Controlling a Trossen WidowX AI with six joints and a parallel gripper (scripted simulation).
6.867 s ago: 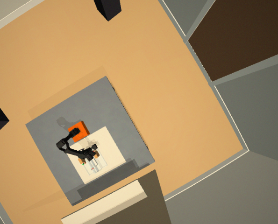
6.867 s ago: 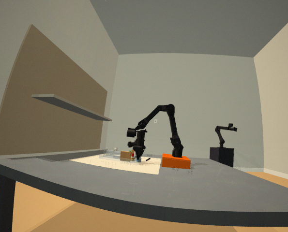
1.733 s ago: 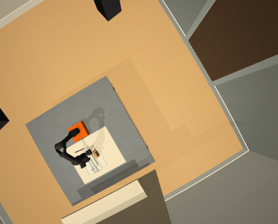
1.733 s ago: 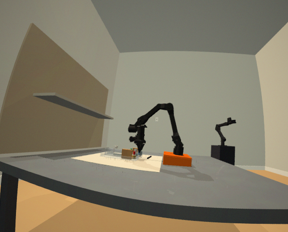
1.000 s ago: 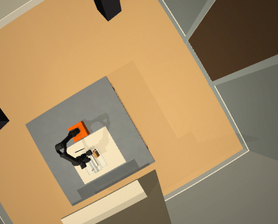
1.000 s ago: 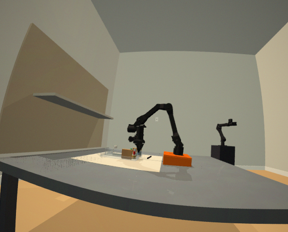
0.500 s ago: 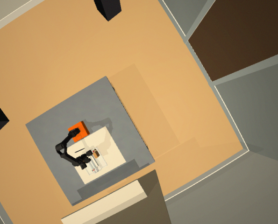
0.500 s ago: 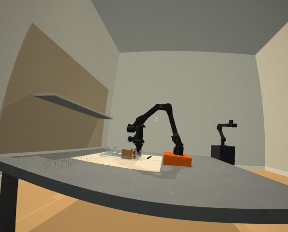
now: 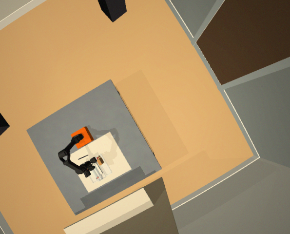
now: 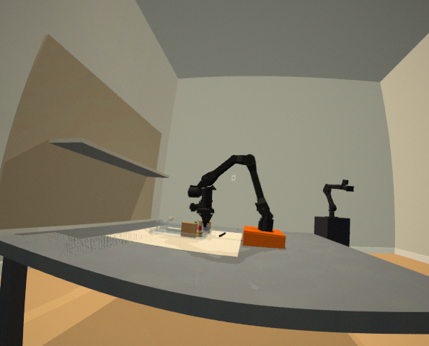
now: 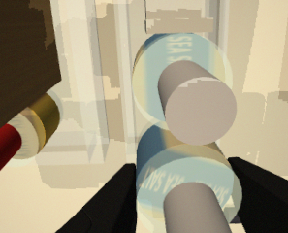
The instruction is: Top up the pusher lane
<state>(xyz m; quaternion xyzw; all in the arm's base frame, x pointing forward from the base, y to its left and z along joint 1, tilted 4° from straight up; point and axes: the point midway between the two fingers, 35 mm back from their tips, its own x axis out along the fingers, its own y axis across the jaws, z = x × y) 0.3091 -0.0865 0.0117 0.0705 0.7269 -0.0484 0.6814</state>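
The new jar [image 11: 185, 210], clamped upright in the gripper [image 11: 182, 220], sits at the clear lane's [image 11: 118, 46] front end, with the old jar [image 11: 182, 87] dead ahead, touching or just beside it, along the lane.

1. Bare test room, lab-like: plain grey-green walls [image 10: 274, 122], tan floor [image 9: 64, 63].
2. Grey table [image 10: 300, 268] carrying an arm on an orange base [image 10: 263, 236].
3. Second small arm on black pedestal [image 10: 332, 228]; one wall shelf [image 10: 106, 156].
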